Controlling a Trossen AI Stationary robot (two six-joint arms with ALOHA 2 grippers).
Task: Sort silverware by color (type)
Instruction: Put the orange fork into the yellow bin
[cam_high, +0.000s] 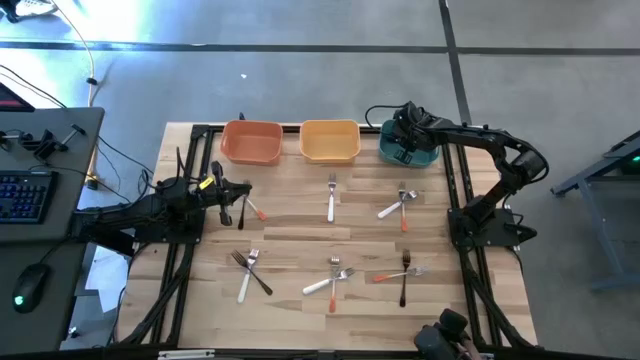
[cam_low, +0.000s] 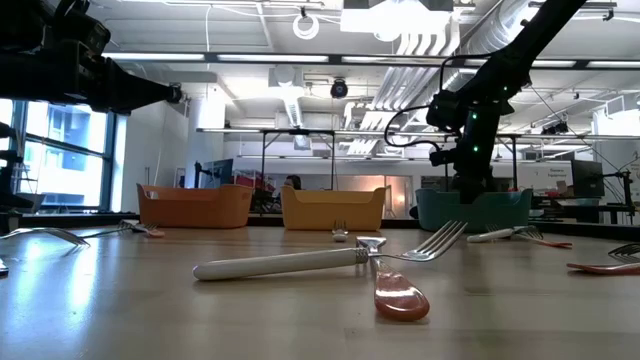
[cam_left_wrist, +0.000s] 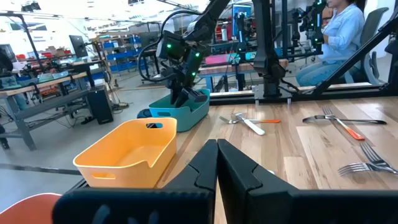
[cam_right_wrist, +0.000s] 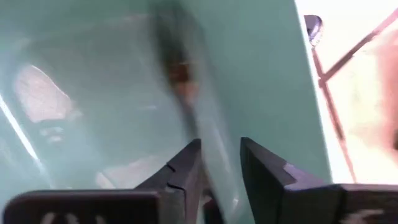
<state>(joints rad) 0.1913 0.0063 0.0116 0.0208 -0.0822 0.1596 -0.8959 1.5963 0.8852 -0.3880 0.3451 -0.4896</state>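
The silverware lies scattered over my wooden table (cam_high: 300, 230): a white-handled fork (cam_high: 331, 200) near the middle, a white and an orange-red fork crossed (cam_high: 398, 207) toward my right side, a black and a white fork crossed (cam_high: 249, 272) toward the front left, a white and orange-red pair (cam_high: 331, 282) at front centre, and a black fork over an orange-red one (cam_high: 404, 272) beside them. An orange-red-handled fork (cam_high: 253, 209) lies just beside my left gripper (cam_high: 224, 190), whose fingers are pressed together on nothing, well above the table's left part.

My right gripper (cam_right_wrist: 219, 163) reaches down into the teal bin (cam_high: 408, 152) at the back right, fingers slightly parted; a blurred dark streak (cam_right_wrist: 177, 68) shows against the bin's wall ahead of them, and I cannot tell what it is. The yellow bin (cam_high: 330, 141) and orange bin (cam_high: 251, 143) stand in a row beside the teal one.

A person (cam_left_wrist: 339, 31) sits beyond the table.
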